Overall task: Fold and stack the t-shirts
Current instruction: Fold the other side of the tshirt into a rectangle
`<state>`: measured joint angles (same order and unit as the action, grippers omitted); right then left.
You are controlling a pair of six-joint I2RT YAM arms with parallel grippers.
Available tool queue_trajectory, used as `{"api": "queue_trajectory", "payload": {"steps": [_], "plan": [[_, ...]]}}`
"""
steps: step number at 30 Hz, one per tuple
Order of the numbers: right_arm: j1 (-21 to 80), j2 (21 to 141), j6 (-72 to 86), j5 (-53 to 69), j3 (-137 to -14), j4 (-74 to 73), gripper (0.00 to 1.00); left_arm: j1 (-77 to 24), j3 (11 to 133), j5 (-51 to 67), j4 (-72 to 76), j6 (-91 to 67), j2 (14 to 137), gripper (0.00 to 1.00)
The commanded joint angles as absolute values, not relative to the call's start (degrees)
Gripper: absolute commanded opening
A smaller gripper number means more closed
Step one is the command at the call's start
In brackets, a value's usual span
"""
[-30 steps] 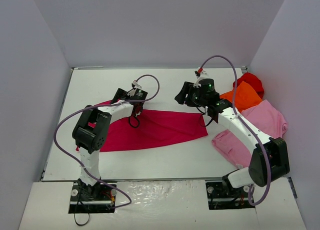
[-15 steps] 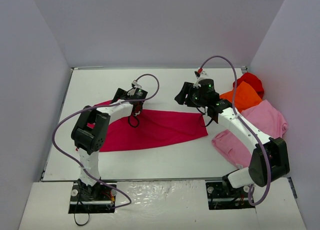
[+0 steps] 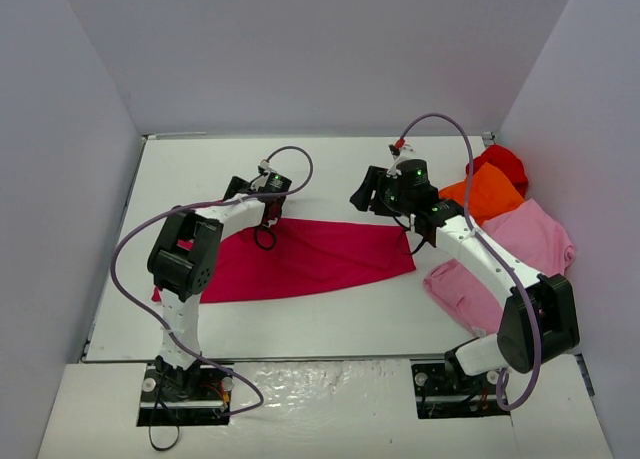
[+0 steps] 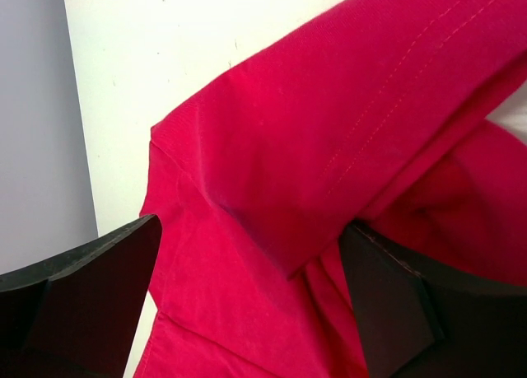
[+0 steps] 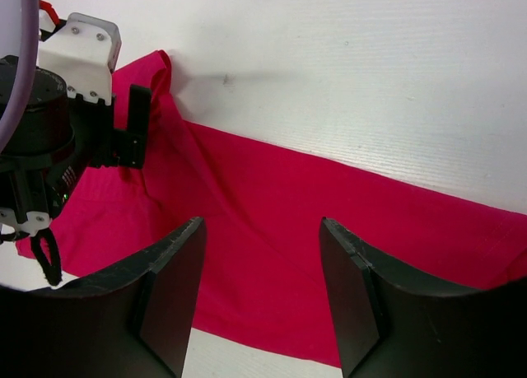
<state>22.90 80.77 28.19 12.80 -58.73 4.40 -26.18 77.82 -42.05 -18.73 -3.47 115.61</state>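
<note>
Across the middle of the table (image 3: 190, 164) the crimson t-shirt (image 3: 320, 259) is spread flat, its long axis running from the left edge toward the right edge, with the left end lying a little nearer the near edge. The orange t-shirt (image 3: 490, 191), the light pink t-shirt (image 3: 520, 249) and the bright red t-shirt (image 3: 500, 161) are bunched together along the right edge, toward the far right corner, and none of them is touched.

The left gripper (image 4: 247, 263) is held low over the shirt's far left part, where a doubled flap with a stitched hem is seen. Its jaws are spread wide and straddle that flap, and nothing is pinched. The right gripper (image 5: 259, 246) is held above the shirt's far edge, toward the right end, with its jaws parted and nothing between them. The cloth lies below and ahead of it.

Both arms are thus set along the far long edge, one toward each end, and the left is the nearer to the cloth. A fold across the short axis, from the far edge toward the near edge, is judged to be in preparation, and the grasp has not yet been made. The doubled flap may be caught unevenly if only its upper layer is taken.
</note>
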Motion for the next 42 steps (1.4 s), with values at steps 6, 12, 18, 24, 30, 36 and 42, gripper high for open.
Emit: {"api": "queue_trajectory", "payload": {"steps": [6,12,18,24,30,36,42], "plan": [[22.57,79.12,27.62,11.97,-58.78,6.35,0.54,-24.42,83.59,-41.54,-21.45,-5.0,114.92,0.25],[22.59,79.28,27.6,12.04,-58.44,6.33,0.54,-24.08,83.67,-40.33,-22.6,-5.63,113.55,0.02],[22.51,79.45,27.51,12.04,-58.03,6.49,0.54,-24.16,84.34,-40.91,-25.15,-6.23,111.31,0.01],[22.59,79.8,27.42,12.13,-56.95,7.3,0.54,-24.35,88.35,-43.34,-32.08,-6.33,106.52,0.01],[22.68,80.86,27.6,13.18,-55.81,8.7,0.54,-24.26,94.32,-44.3,-39.63,-4.92,102.13,0.01],[22.7,82.0,28.41,14.8,-54.67,10.83,0.54,-24.06,101.9,-48.02,-52.1,-5.07,101.24,0.01],[22.74,82.55,28.98,15.97,-54.76,11.43,0.53,-23.55,100.82,-48.58,-57.06,-7.25,97.95,0.02]]}}
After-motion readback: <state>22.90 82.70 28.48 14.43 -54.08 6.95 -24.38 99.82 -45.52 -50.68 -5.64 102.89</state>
